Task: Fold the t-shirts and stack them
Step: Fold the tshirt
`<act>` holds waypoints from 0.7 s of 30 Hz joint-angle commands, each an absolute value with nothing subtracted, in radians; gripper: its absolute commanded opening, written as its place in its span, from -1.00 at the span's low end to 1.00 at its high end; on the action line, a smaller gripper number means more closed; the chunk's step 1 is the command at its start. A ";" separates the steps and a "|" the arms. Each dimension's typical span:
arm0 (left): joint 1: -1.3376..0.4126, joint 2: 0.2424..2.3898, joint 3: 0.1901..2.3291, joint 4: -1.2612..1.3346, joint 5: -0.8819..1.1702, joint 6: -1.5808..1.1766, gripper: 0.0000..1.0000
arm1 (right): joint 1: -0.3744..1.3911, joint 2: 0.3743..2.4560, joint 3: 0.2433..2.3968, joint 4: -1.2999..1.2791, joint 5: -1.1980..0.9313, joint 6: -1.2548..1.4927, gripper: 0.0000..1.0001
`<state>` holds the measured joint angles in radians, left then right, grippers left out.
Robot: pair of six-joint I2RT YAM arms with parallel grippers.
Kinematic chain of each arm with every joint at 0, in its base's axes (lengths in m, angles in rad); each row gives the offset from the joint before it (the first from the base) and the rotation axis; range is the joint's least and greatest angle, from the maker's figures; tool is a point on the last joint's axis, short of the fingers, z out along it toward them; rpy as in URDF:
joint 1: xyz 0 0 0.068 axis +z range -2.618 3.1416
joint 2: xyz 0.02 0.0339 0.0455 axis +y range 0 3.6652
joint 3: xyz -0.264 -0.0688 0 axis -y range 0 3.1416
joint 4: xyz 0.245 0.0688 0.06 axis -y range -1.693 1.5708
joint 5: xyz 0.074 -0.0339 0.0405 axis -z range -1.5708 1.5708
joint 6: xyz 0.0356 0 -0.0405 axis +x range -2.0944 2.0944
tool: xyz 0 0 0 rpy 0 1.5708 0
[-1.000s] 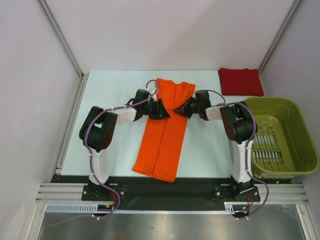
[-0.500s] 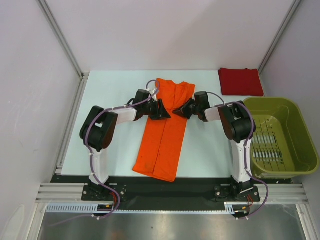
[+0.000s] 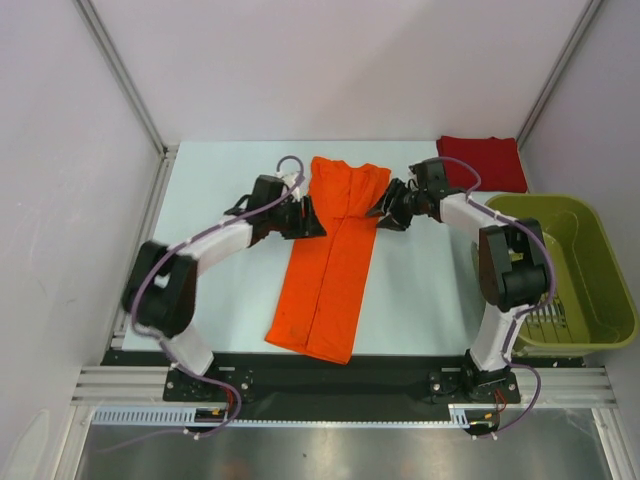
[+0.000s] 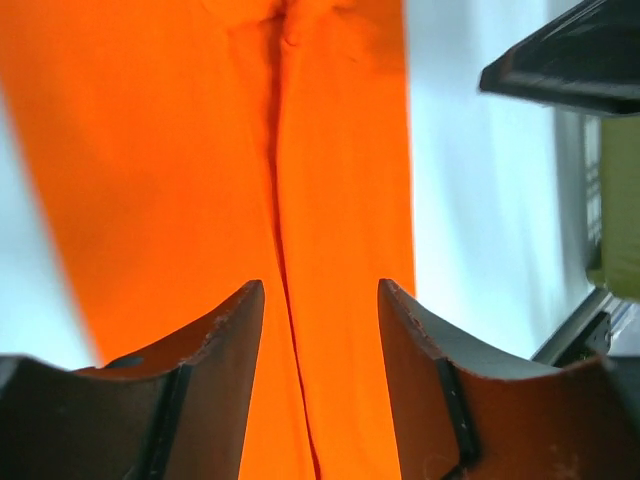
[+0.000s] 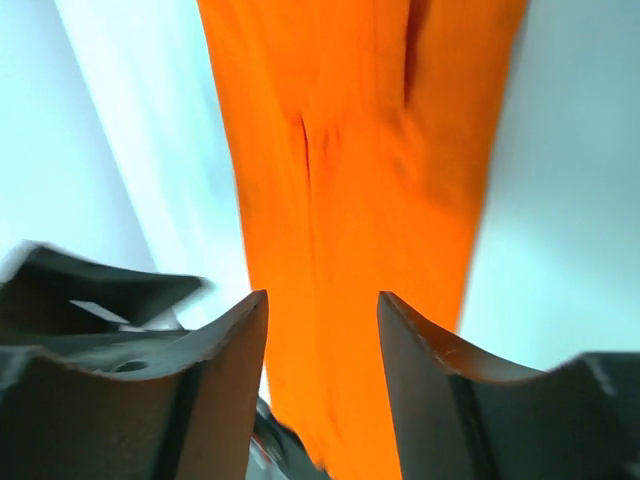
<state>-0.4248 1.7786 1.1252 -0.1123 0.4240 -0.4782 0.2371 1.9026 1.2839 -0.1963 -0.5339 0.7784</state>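
The bright orange t-shirt [image 3: 333,262] lies flat on the pale table as a long narrow strip, its collar end at the far side. It fills the left wrist view [image 4: 200,180] and the right wrist view [image 5: 370,180]. My left gripper [image 3: 310,222] sits at the strip's left edge, open, with only cloth showing below the fingertips [image 4: 320,285]. My right gripper [image 3: 380,213] sits at the strip's right edge, open and empty [image 5: 322,295]. The dark red t-shirt [image 3: 480,163] lies folded into a rectangle at the far right corner.
An olive-green plastic basket [image 3: 545,202] stands at the right edge, beside the right arm. Bare table [image 3: 220,260] stretches left of the orange strip. Metal frame rails run along the left and near edges.
Both grippers have drawn apart, off the top of the orange strip to its two side edges. The right gripper has opened from shut. Both arms have lifted higher.
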 commanded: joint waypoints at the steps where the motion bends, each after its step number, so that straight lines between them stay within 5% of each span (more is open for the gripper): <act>1: -0.393 1.509 1.027 -0.296 0.334 -0.371 0.11 | 0.259 1.795 1.249 -0.517 -0.612 0.534 0.10; 5: -0.332 1.340 0.888 -0.454 0.339 -0.396 0.35 | 0.334 1.619 1.034 -0.557 -0.673 0.499 0.23; 14: -0.281 1.082 0.629 -0.607 0.342 -0.578 0.33 | 0.577 1.191 0.561 -0.335 -0.632 0.751 0.40; 21: -0.262 1.029 0.480 -0.606 0.360 -0.678 0.34 | 0.636 1.207 0.464 -0.143 -0.681 0.877 0.35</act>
<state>-0.2718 1.0435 0.5110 -0.6048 0.3367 -0.6064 0.5858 1.1904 0.4934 -0.2794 -0.6449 0.7979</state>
